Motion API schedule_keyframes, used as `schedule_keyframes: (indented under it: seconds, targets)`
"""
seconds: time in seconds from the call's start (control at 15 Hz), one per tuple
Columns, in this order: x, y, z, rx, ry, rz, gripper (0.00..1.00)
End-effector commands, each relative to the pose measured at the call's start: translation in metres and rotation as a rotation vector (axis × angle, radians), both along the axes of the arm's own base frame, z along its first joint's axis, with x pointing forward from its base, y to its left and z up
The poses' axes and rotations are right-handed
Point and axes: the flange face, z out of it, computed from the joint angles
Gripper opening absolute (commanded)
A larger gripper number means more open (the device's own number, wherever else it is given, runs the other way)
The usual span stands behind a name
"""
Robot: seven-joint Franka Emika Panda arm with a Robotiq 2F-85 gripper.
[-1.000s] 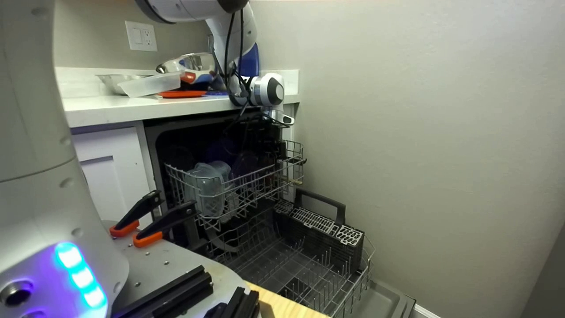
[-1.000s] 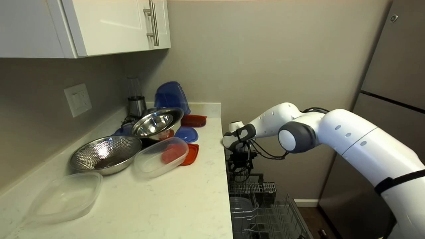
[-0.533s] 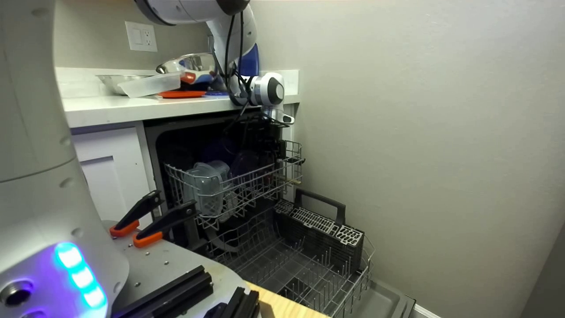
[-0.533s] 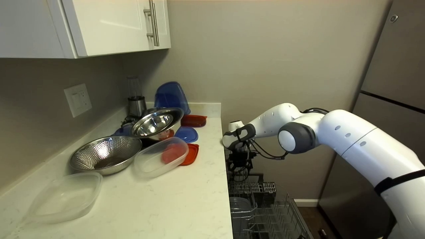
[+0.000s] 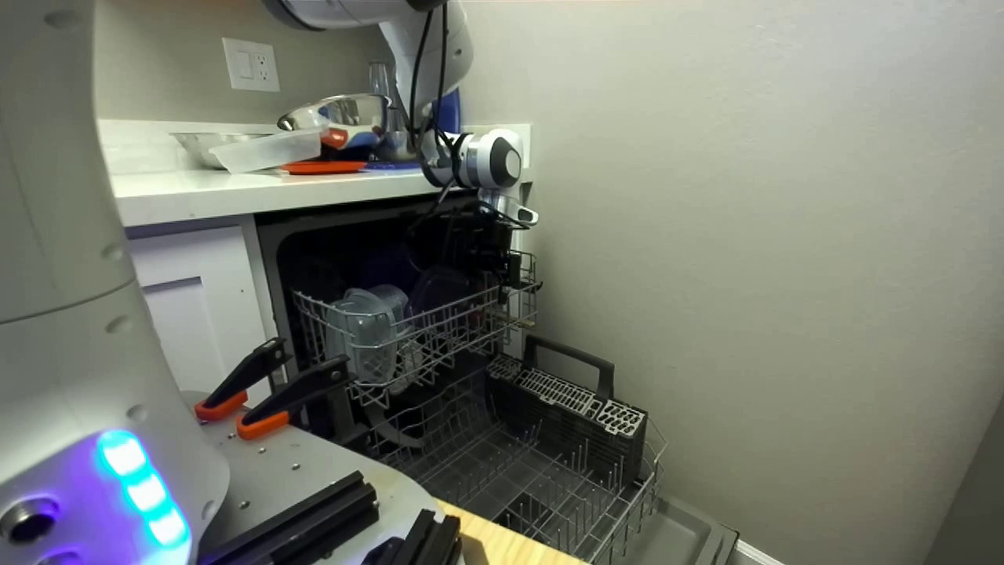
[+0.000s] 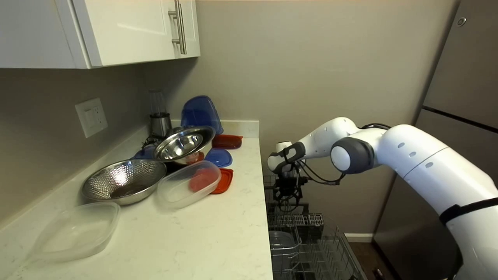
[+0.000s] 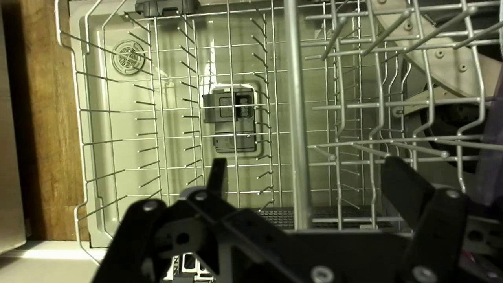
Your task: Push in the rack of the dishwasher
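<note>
Gripper point(image 7: 305, 162) nearest in the wrist view, with fingers point(image 7: 217, 177) spread widely apart and, as far as visible, with nothing held. Hangs at the front rail point(image 7: 297, 98) of the upper rack point(image 7: 380, 104), close to one corner; not possible to tell whether touching the rail or only above it.

Then the upper rack itself, most likely the one to push: standing partly out of the dishwasher point(image 5: 271, 255), above the lower rack point(image 7: 80, 111). Made of thin metal wire, therefore probably stiff and hard to bend, but smooth and a little slippery for the fingers. Carries clear containers point(image 5: 369, 326), seemingly of plastic; should feel rather light and slide in without much force, if not stuck somewhere. Better to push at the middle of the front rail than near the corner, because of the danger of twisting and jamming. No need of a firm grip: enough to press against the rail, slowly and straight, so as not to knock the containers together.

Farther down, the lower rack, also out, over the lowered door point(image 5: 681, 534), with a black basket point(image 5: 557, 390) at the far side; not to be caught from above during the push.

Farthest, the wall point(image 5: 745, 235), close beside the racks, so with little room for a sideways swing.
</note>
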Motion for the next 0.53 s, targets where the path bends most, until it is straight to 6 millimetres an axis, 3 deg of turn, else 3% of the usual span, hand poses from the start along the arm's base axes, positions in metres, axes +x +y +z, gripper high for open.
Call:
schedule_keyframes:
  seconds: [0.0,0.47]
  targets:
    - [-0.015,-0.030,0.029,0.108,0.002,0.015,1.00]
    - [-0.026,-0.076,0.049,0.150,0.033,0.031,1.00]
